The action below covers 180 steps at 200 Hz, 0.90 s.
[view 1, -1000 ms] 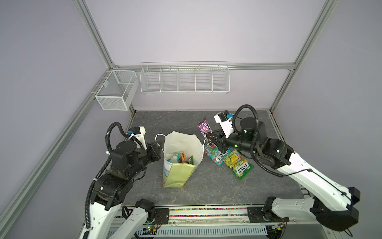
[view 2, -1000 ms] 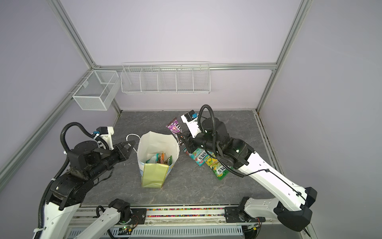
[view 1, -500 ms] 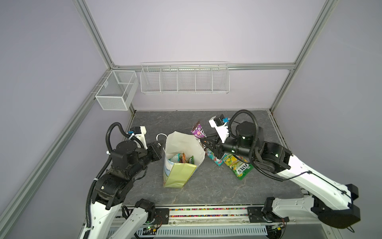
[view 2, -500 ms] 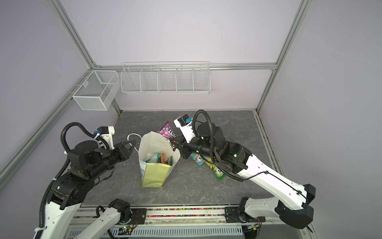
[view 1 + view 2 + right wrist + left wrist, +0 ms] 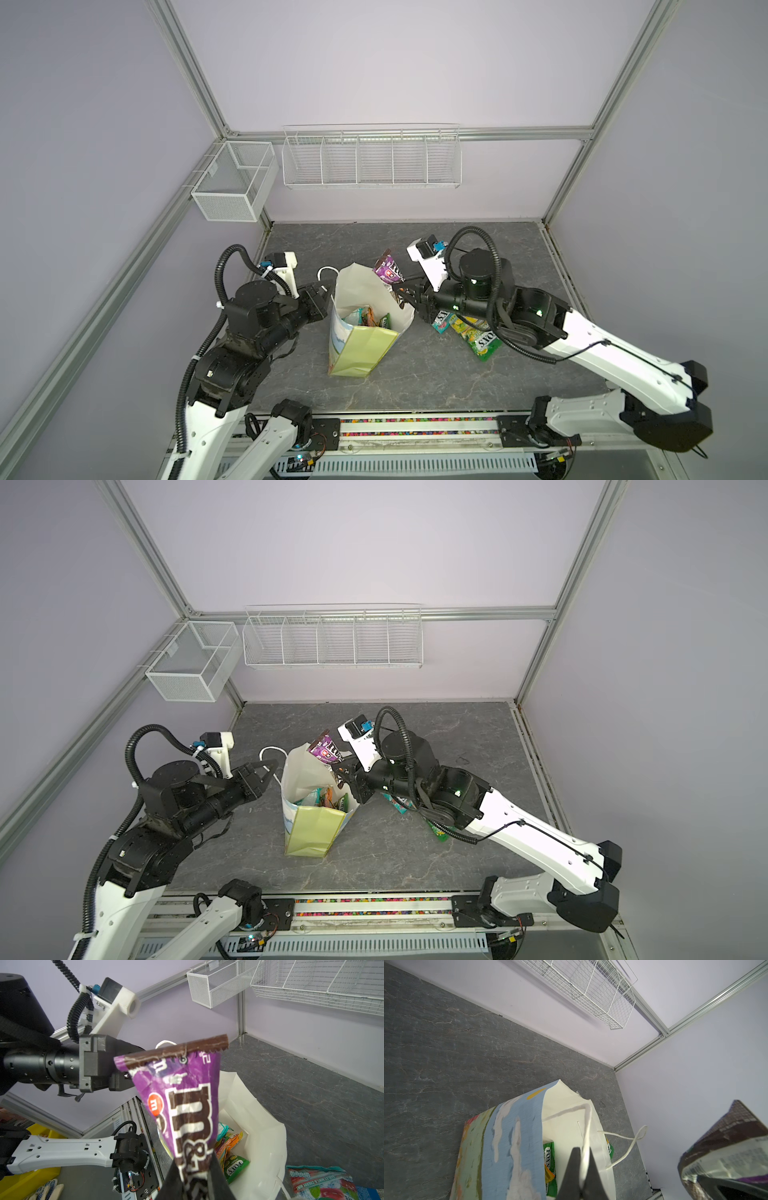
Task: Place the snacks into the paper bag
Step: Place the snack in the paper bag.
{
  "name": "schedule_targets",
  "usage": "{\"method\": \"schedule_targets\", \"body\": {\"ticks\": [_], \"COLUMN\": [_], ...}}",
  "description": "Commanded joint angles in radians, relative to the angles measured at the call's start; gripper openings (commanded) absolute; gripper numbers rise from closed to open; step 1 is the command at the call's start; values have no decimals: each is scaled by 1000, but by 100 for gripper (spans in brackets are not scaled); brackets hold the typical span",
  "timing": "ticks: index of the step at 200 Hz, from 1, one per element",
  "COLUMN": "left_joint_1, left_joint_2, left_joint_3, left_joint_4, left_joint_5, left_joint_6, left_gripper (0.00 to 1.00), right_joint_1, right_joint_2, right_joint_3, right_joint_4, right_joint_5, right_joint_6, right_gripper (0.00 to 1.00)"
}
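Bagging stage: right gripper [image 5: 195, 1160] pinching purple M&M's packet [image 5: 182, 1095] above paper bag [image 5: 361, 345] mouth; left gripper [image 5: 582, 1150] fingers clamped on white cord handle [image 5: 588, 1122].

A paper bag [image 5: 361, 349] of matt, lightly creased paper, white inside, with a soft white cord handle [image 5: 588, 1124]. Above the bag's mouth is a purple packet [image 5: 187, 1105] of glossy, crinkled plastic film that catches the light. Beside the bag lie two more packets [image 5: 478, 338] in the same shiny film. Under the bag is a table [image 5: 457, 382] with a matt, dark grey, stone-look top veined in pale lines. Behind the bag are white-coated metal wire baskets [image 5: 370, 162] and a brushed metal frame [image 5: 519, 134].
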<state>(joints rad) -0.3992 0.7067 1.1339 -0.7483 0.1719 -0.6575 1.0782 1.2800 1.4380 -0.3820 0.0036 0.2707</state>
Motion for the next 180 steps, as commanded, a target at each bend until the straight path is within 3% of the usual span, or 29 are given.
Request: {"method": "schedule_targets", "body": {"ticks": [1, 180], "left_joint_1": [4, 5], "left_joint_2": [-9, -16], "left_joint_3": [-9, -6], "left_joint_4": [70, 80], "left_joint_5": [16, 30], "left_joint_6": [-18, -24], "left_gripper": [0, 0], "right_joint_1": [12, 29], "right_joint_2": [14, 113], "right_joint_3": [-21, -19], "right_joint_4": [49, 44], "right_joint_5": [6, -3], "right_joint_6": [19, 47], "right_gripper": [13, 16]}}
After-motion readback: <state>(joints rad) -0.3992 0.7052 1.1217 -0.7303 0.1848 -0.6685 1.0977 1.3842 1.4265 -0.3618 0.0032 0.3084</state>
